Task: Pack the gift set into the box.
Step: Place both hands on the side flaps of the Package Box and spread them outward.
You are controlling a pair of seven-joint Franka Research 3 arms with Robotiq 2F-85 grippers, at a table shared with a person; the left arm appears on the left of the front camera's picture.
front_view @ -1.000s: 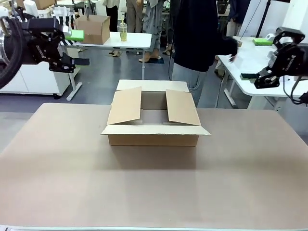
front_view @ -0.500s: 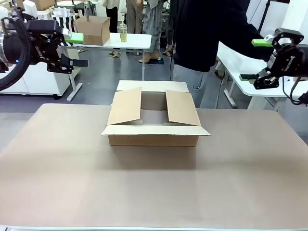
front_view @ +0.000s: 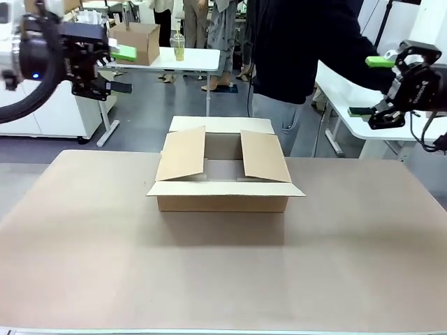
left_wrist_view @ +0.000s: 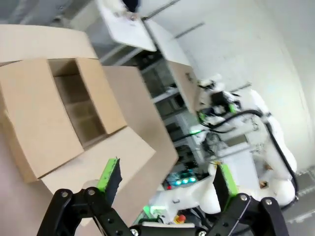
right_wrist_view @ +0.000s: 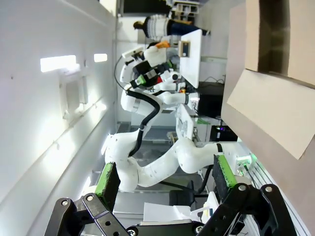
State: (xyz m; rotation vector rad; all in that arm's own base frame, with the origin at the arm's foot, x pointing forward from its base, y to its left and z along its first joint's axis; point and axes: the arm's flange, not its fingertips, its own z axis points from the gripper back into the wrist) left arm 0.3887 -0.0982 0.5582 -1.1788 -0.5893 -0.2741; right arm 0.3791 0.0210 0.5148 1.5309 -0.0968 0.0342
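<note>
The box (front_view: 222, 183) sits at the table's middle with its four flaps open and bare cardboard showing inside. The gift set is out of view. My left gripper (front_view: 120, 70) hangs open high at the far left, well away from the box, holding nothing. My right gripper (front_view: 370, 85) is open high at the far right, also holding nothing. In the left wrist view the box (left_wrist_view: 59, 113) lies beyond the open left gripper (left_wrist_view: 167, 179). In the right wrist view the open right gripper (right_wrist_view: 165, 179) has a flap of the box (right_wrist_view: 275, 103) beyond it. A person in a dark top (front_view: 300, 49) stands behind the box.
A smaller cube-shaped carton (front_view: 136, 40) and a cup (front_view: 179, 47) stand on a white table far back. Another white table (front_view: 349, 105) is at the right, behind my right gripper. The brown tabletop (front_view: 223, 272) spreads wide around the box.
My left gripper has swung to the right and turned. The person's dark sleeve has reached out towards the right, near my right gripper. The right gripper and the box have stayed put.
</note>
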